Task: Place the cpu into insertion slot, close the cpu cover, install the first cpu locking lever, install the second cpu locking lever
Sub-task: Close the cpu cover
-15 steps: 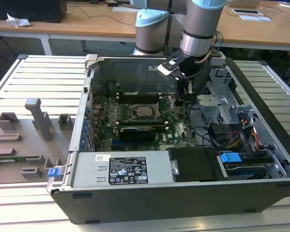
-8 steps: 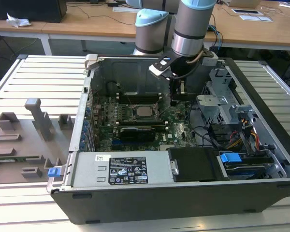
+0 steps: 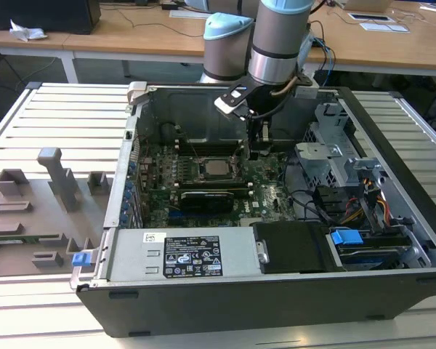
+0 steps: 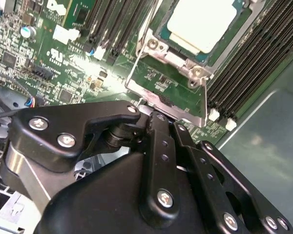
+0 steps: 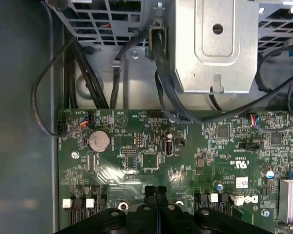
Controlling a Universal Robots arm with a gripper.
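Observation:
The cpu [image 4: 202,22], a pale silver square, lies in the insertion slot [image 4: 173,57] on the green motherboard [image 3: 269,193]. From outside, the cpu [image 3: 216,168] sits mid-board. The cpu cover [image 4: 202,100], a silvery frame with a square window, is swung open off the slot and reaches toward my gripper [image 4: 151,117]. Green board shows through its window. A thin lever rod [image 4: 145,34] runs beside the slot. My gripper [image 5: 156,191] is shut, fingers pressed together, its tips at the cover's free edge. In the exterior view my gripper [image 3: 256,145] hangs just to the slot's right.
The open computer case [image 3: 392,145] walls the board in. A metal drive cage [image 3: 327,156] and cables [image 5: 166,92] lie to the exterior view's right. A power supply [image 3: 182,254] fills the front. Memory slots [image 4: 254,53] flank the socket. A grey fixture board [image 3: 36,211] lies outside the case.

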